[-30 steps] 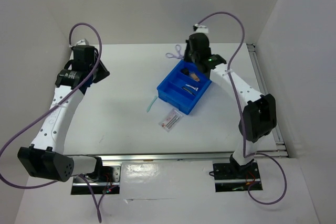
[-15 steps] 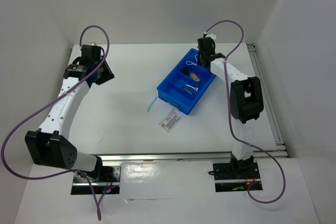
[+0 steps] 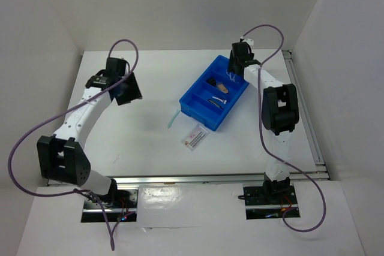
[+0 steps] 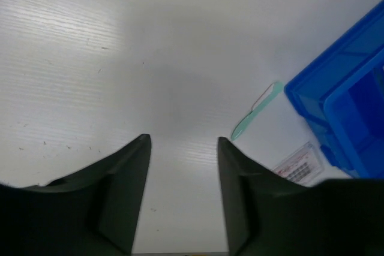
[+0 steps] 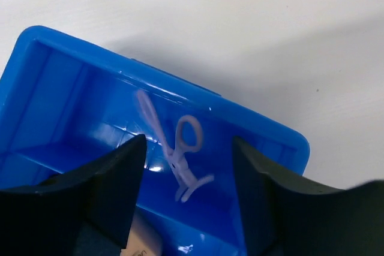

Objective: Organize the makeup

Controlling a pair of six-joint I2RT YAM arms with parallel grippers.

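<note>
Right gripper (image 5: 188,145): jaws parted and holding nothing, positioned over the end compartment of the blue tray (image 5: 90,100), inside which the lilac looped tool (image 5: 174,159) shows, slightly blurred; left gripper (image 4: 183,142): jaws likewise parted and empty above the table (image 4: 90,58), with pale green tool (image 4: 255,112) and white packet (image 4: 297,163) on the table just beside the tray

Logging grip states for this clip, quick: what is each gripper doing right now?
Left gripper: open, holding nothing.
Right gripper: open over the blue tray; the lilac looped tool below it is not gripped.
</note>
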